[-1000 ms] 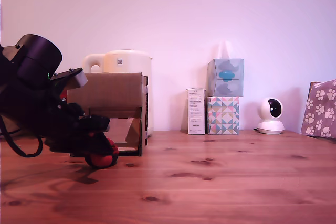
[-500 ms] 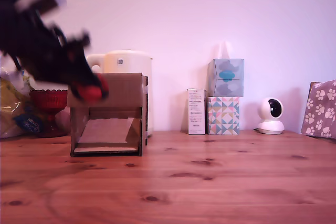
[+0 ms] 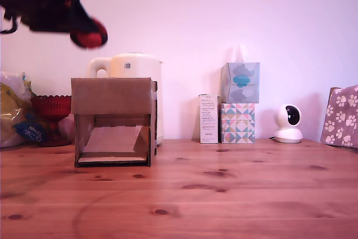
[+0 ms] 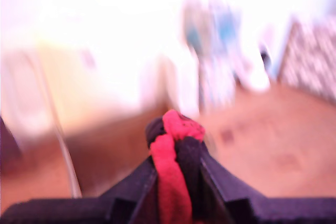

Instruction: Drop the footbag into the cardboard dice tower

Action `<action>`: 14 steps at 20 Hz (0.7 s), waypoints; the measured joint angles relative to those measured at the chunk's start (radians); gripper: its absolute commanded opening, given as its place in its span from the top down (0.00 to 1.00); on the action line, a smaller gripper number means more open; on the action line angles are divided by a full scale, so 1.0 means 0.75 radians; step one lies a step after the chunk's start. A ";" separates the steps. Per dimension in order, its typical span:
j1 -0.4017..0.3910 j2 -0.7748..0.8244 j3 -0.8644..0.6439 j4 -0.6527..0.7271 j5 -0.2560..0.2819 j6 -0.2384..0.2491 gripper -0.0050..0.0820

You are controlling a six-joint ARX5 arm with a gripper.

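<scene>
The gripper [image 3: 84,31] held the footbag [image 3: 89,33] well above the tower [image 3: 113,120], near its side at the exterior view's left; jaws were clamped on the footbag, squeezing it flat between them in the wrist view [image 4: 176,153]. Held high, probably so it could clear the tower's top edge before release; it did not look centred over the top opening yet. Tower sat on the counter [image 3: 224,194] with its cut-out facing the camera, ramp visible, likely so the footbag rolls out front. Counts: one footbag, one tower, one kettle [image 3: 134,71] behind the tower, two tissue boxes [image 3: 239,102] stacked, one white carton [image 3: 209,118] beside them, one small camera [image 3: 288,123], one red bowl [image 3: 51,107], one paw-print bag [image 3: 341,116].
</scene>
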 measured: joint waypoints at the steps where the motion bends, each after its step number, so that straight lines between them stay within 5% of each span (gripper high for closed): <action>1: 0.001 0.019 0.000 0.073 -0.004 0.008 0.82; 6: 0.026 0.196 0.102 0.130 -0.004 0.015 0.82; 14: 0.073 0.503 0.672 -0.371 0.005 0.018 0.82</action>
